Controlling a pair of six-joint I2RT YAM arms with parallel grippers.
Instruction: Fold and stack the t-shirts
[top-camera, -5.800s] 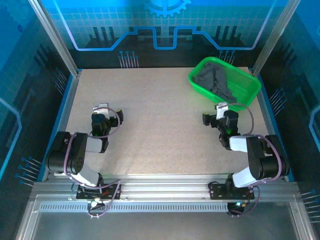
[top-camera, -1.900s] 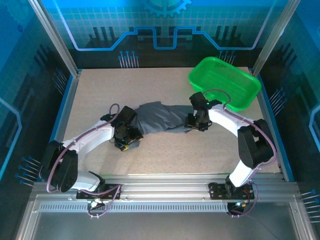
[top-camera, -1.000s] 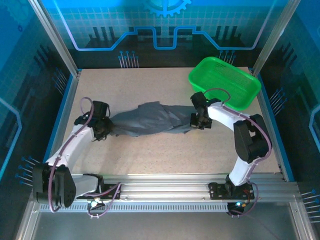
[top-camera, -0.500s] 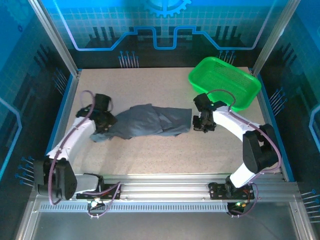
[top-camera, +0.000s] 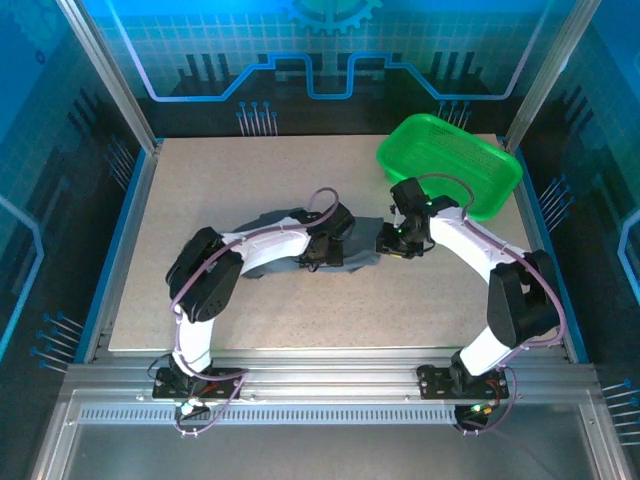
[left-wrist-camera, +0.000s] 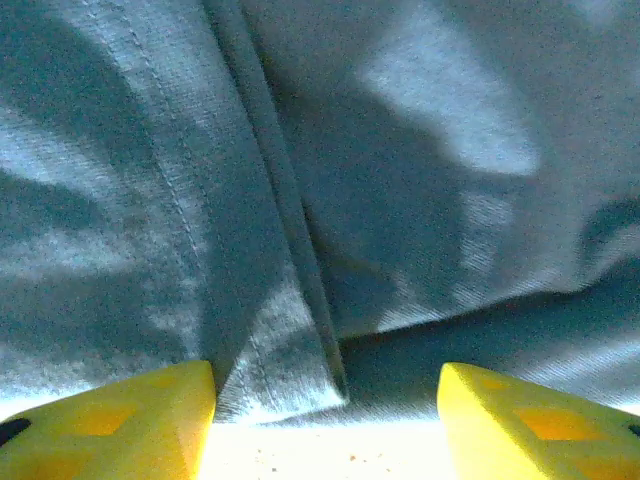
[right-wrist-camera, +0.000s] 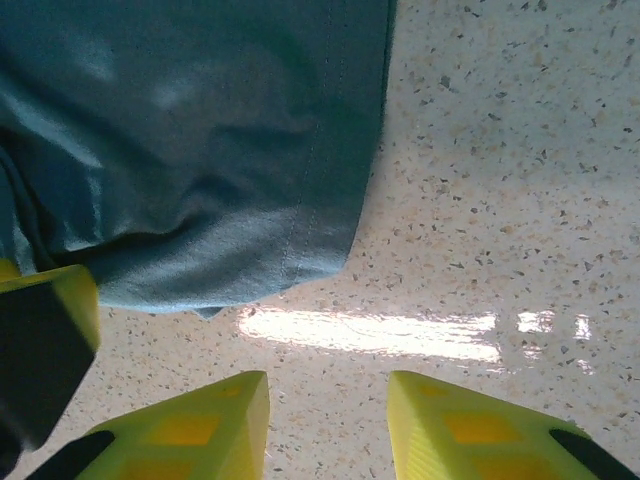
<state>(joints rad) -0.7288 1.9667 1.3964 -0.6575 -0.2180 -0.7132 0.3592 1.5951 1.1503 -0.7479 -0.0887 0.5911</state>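
One dark slate-grey t-shirt (top-camera: 355, 260) lies bunched on the table (top-camera: 200, 200), partly under my left arm. My left gripper (top-camera: 325, 245) reaches across to the shirt's middle. In the left wrist view it (left-wrist-camera: 325, 400) stands open low over the cloth (left-wrist-camera: 400, 150), a folded hem corner lying between its yellow fingers (left-wrist-camera: 110, 415) without being pinched. My right gripper (top-camera: 395, 240) sits just off the shirt's right end. In the right wrist view it (right-wrist-camera: 328, 410) is open over bare table, with the shirt's hem (right-wrist-camera: 200, 150) ahead and to the left.
A bright green basket (top-camera: 470, 145) stands at the back right, close behind my right arm. Bare tabletop lies to the left, front and back of the shirt. Metal frame posts and blue panels enclose the table.
Both grippers have narrowed from fully open to part open. My left arm has swung from the left end to the middle, and the shirt now lies bunched on the table instead of in the basket.
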